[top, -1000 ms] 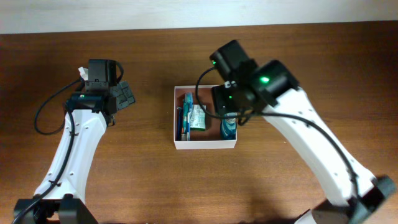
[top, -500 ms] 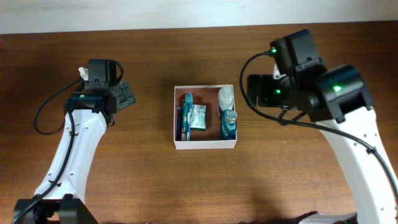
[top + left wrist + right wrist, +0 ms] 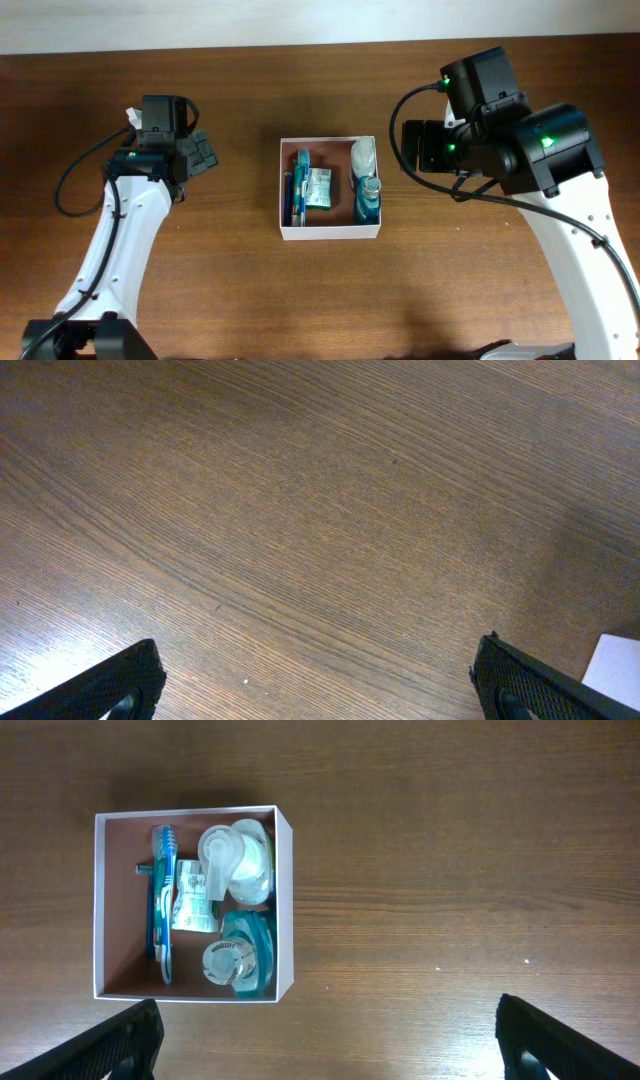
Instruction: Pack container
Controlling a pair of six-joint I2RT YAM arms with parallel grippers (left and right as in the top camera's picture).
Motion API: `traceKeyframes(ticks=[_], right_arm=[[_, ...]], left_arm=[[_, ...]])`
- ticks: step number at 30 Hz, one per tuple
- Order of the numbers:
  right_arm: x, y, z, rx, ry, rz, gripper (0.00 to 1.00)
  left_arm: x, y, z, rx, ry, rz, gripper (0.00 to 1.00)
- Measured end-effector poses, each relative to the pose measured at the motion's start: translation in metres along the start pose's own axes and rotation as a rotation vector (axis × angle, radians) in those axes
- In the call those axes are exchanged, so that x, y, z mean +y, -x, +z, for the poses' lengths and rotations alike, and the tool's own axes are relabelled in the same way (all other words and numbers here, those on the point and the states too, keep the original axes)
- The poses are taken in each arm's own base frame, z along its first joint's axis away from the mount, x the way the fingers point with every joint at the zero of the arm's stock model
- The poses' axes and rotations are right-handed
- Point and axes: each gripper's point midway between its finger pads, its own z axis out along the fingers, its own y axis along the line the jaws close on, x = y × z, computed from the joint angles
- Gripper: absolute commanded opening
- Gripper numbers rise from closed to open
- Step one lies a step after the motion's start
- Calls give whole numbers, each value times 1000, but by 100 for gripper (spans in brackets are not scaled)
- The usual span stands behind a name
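Container (image 3: pixel 329 233) at mid-bench (image 3: pixel 220 290), holding, left to right: blue toothbrush (image 3: pixel 300 188), small packet (image 3: pixel 319 188), white bottle (image 3: pixel 362 155) above teal bottle (image 3: pixel 368 203). It lies apart from left fingers (image 3: pixel 130 680) and right fingers (image 3: pixel 120 1045), both spread wide, empty.

I can reach the container (image 3: pixel 330 233) from above and across bare counter (image 3: pixel 230 270) all round, but inside it a toothbrush (image 3: pixel 300 186), a packet (image 3: pixel 319 187), a white bottle (image 3: pixel 362 155) and a teal bottle (image 3: pixel 367 202) take up most room.
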Motion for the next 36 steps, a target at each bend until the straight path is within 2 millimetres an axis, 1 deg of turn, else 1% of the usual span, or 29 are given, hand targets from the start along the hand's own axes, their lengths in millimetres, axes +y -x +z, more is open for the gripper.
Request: traceKeyframes(ticks=[16,18,20,22,24,30,32,33,35,36], right_arm=[[1,1,0,-6,2,-3,98],[0,1,-2,-10,4,-2,98],[0,1,-7,-24,9,-1,98],[-1,1,-20,-57,22,2,98],[-3,0,-37,-103,40,6,98],[-5,13,-111,-392,153,34,98],[-8,11,-131,-474,185,42,98],[-11,5,-138,-505,197,45,98],[-17,-8,-146,-550,214,50,98],[-20,-15,-146,-565,219,50,98]], left_arm=[[0,0,0,0,0,0,99],[0,0,0,0,0,0,99],[0,0,0,0,0,0,99],[0,0,0,0,0,0,99],[0,0,0,0,0,0,99],[0,0,0,0,0,0,99],[0,0,0,0,0,0,99],[0,0,0,0,0,0,99],[0,0,0,0,0,0,99],[0,0,0,0,0,0,99]])
